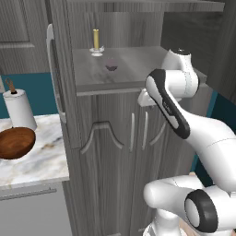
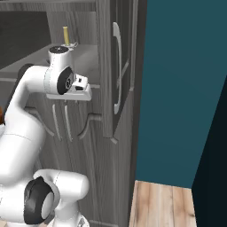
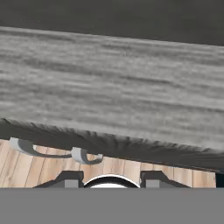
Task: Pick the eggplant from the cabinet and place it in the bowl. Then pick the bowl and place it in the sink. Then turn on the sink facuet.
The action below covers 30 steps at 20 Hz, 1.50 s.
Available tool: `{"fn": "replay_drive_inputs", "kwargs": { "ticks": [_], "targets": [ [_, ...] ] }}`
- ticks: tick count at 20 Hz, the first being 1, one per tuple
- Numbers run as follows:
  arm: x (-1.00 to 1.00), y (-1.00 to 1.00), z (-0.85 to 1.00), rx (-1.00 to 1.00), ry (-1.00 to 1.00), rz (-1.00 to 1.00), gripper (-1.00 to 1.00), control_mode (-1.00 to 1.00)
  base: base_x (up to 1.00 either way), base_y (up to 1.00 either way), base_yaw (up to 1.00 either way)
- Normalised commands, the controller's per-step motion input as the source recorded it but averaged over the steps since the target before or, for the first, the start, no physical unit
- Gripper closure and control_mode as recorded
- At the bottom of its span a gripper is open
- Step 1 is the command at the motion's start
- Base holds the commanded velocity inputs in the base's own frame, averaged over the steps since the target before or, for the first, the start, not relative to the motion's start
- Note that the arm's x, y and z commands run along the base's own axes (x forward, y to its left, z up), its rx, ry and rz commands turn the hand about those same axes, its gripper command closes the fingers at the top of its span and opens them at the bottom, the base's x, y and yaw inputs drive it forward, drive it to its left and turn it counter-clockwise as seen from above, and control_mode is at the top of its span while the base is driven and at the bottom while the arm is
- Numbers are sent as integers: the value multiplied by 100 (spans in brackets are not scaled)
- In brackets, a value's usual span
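Note:
The small dark purple eggplant [image 1: 111, 64] lies on the open shelf of the grey wood-grain cabinet [image 1: 115, 152], in front of a yellow candle [image 1: 96, 42]. My gripper [image 1: 144, 97] hangs at the shelf's front edge, to the right of the eggplant and nearer than it, and apart from it. In the hand view the gripper [image 3: 110, 178] is open with nothing between its fingertips [image 3: 70, 177], and it looks down over the shelf edge [image 3: 109, 100] to the wooden floor. The reddish-brown bowl [image 1: 16, 142] sits on the marble counter at the left. The sink and the sink facuet are out of view.
A paper towel roll [image 1: 19, 108] stands behind the bowl. The cabinet's open left door [image 1: 57, 69] juts out between the counter and the shelf, and the right door [image 2: 117, 66] stands open beside a teal wall [image 2: 181, 88]. Curved silver handles [image 1: 102, 131] line the lower doors.

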Motion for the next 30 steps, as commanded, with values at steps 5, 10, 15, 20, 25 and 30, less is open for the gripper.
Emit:
{"fn": "replay_drive_inputs", "kwargs": {
  "ticks": [5,10,15,20,25,30],
  "targets": [
    [-14,0,0,0,0,0,-100,-100,0,0,0],
    [-9,15,22,0,-10,0,-100,-100,0,0,0],
    [-1,49,83,0,-19,0,-100,-100,0,0,0],
    [6,66,78,-1,-15,0,-100,-100,0,0,0],
    [54,51,43,0,0,-3,-100,-100,0,0,0],
    [39,8,14,0,0,-9,-100,-100,0,0,0]
  ]
}}
